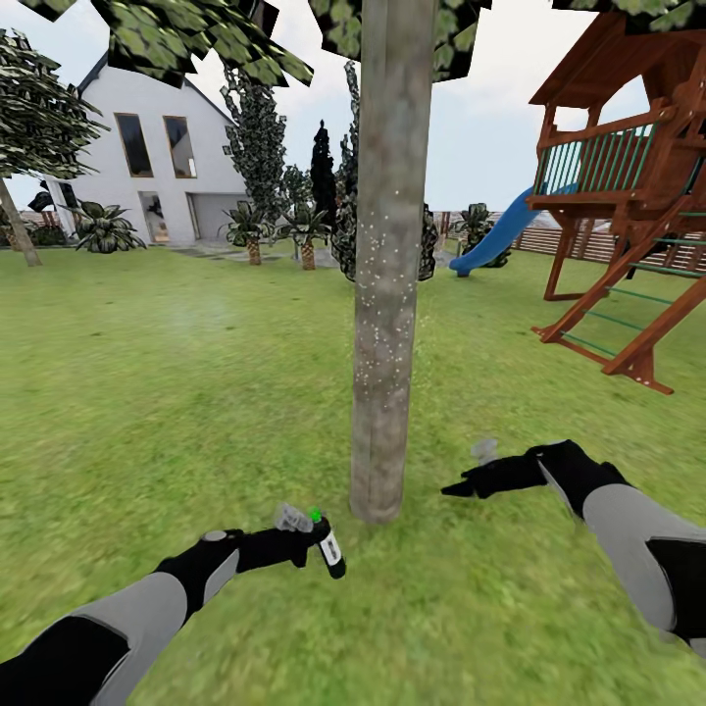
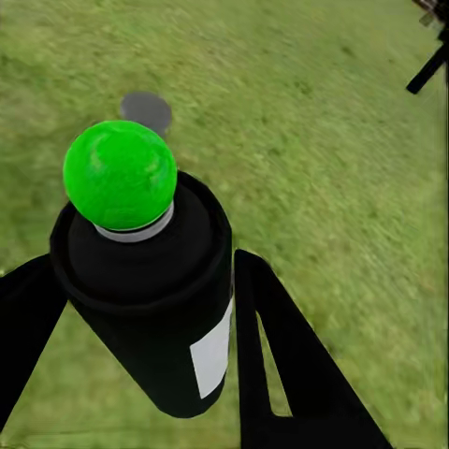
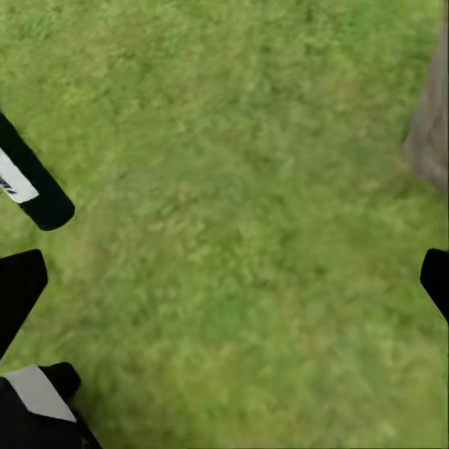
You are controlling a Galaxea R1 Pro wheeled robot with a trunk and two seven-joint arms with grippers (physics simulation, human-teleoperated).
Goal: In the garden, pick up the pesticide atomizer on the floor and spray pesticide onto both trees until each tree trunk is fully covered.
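Place: a big green lawn (image 1: 176, 392) in a garden, with a white house (image 1: 157, 157) far back and a wooden playset (image 1: 628, 196) off to the right.
Left gripper (image 2: 140, 318): low and close to the robot, its two black fingers squeezed on the sides of the pesticide atomizer (image 1: 327, 545).
Bottle: it is black with a white label and is held just above the grass, a little to the left of the tree's foot. Its tip looks green here, not red.
Right gripper (image 1: 461, 486): it hangs low near the other side of the tree. Its fingers are spread wide with nothing between them.
Tree trunk (image 1: 390, 275): tall, straight and grey-brown, right in front of the robot.
Pesticide (image 1: 378, 284): tiny white specks sit on the middle of the bark. The bottom part looks bare.
How to do it well: I think the nozzle should be turned toward the bark, then moved slowly down and up so no part is missed.
Watch out: keep a firm grip, and keep the free arm away from the spray.
Farther back: another leafy tree (image 1: 29, 127) stands at the far left.
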